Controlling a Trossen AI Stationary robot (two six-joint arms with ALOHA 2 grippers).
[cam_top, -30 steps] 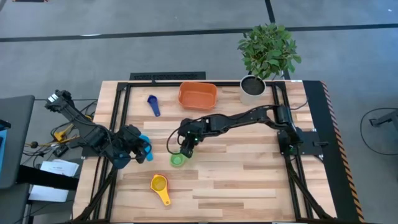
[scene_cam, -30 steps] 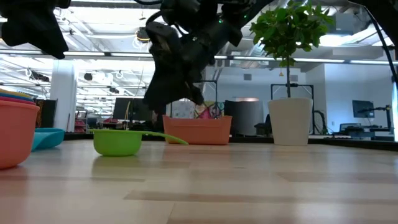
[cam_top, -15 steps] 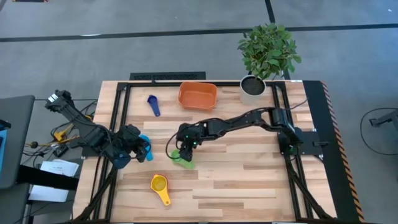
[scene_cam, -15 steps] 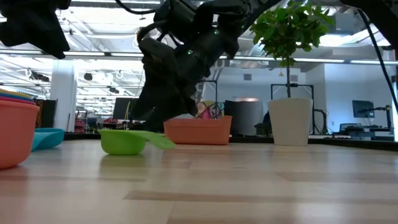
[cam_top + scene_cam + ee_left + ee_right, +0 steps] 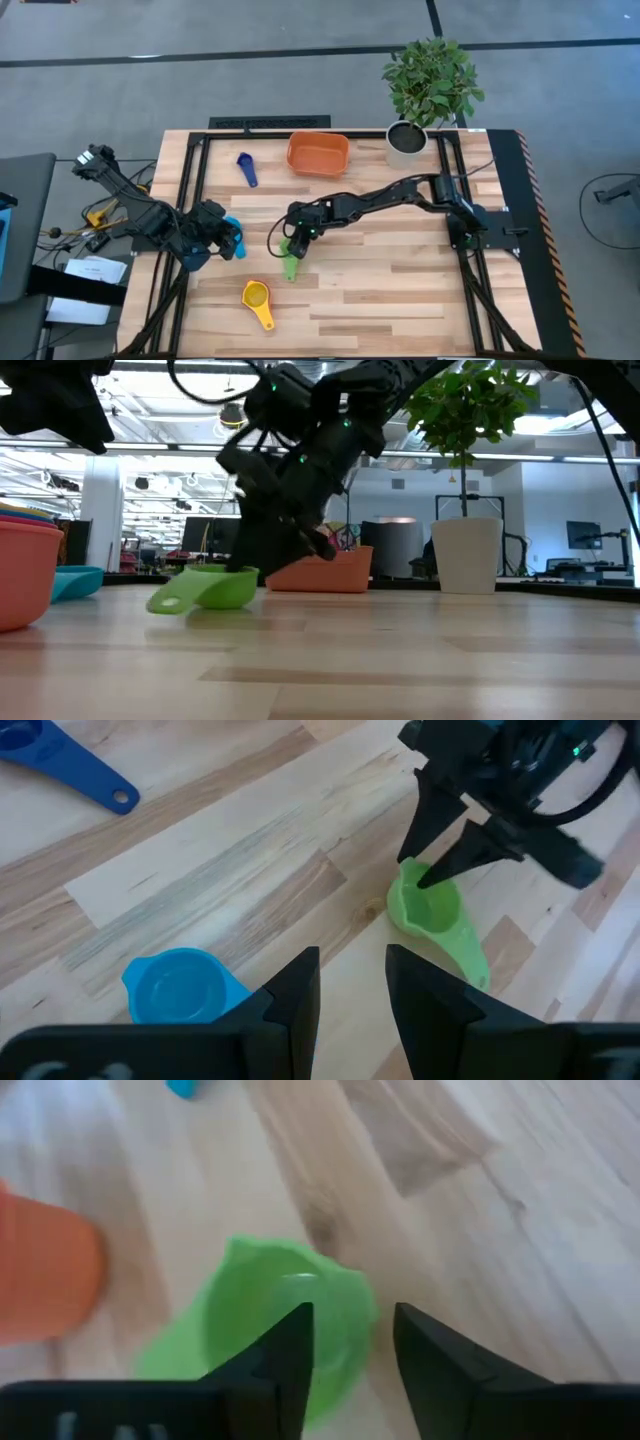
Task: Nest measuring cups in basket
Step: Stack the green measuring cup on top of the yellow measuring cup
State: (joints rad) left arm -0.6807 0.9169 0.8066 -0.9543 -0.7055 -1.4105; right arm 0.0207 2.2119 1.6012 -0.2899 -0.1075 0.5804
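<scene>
The green cup sits mid-table with its handle pointing toward the near left edge, and it looks slightly tilted. My right gripper is open and comes down onto it, straddling the bowl's wall. My left gripper is open and waits near the left edge, beside the light blue cup, touching nothing. A yellow cup nested in an orange one lies near the front. A navy cup lies left of the orange basket. My right gripper reaches the green cup from above, slanting in from the table's right. One finger is inside the bowl and the other is outside its rim. The gap is wider than the wall. Which finger touches it, I cannot tell.
A white pot with a leafy plant stands at the far right beside the basket. Black frame rails run along the table's left, right and far sides. Bare wood lies right of the green cup and along the near right part of the table.
My right gripper came down and slightly toward the near edge onto the green cup. The cup turned about on the table: its handle swung from pointing right to pointing near-left, and the bowl shifted a little to the right.
</scene>
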